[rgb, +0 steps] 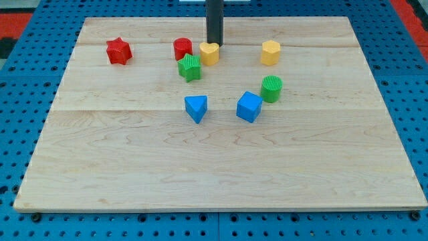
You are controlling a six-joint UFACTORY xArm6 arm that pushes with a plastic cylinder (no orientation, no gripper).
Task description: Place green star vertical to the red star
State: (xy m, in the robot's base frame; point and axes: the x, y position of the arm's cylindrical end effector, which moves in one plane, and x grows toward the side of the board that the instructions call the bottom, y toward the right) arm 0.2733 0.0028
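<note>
The red star [118,51] lies near the board's top left. The green star [190,67] lies to its right and a little lower, between a red cylinder [182,48] at its upper left and a yellow heart-shaped block [209,53] at its upper right. My tip [213,44] stands at the top edge of the yellow heart block, up and to the right of the green star and apart from it.
A yellow hexagon block [270,52] sits at the top right. A green cylinder [271,88], a blue cube [249,106] and a blue triangle block [196,108] lie near the middle. The wooden board [214,174] lies on a blue pegboard.
</note>
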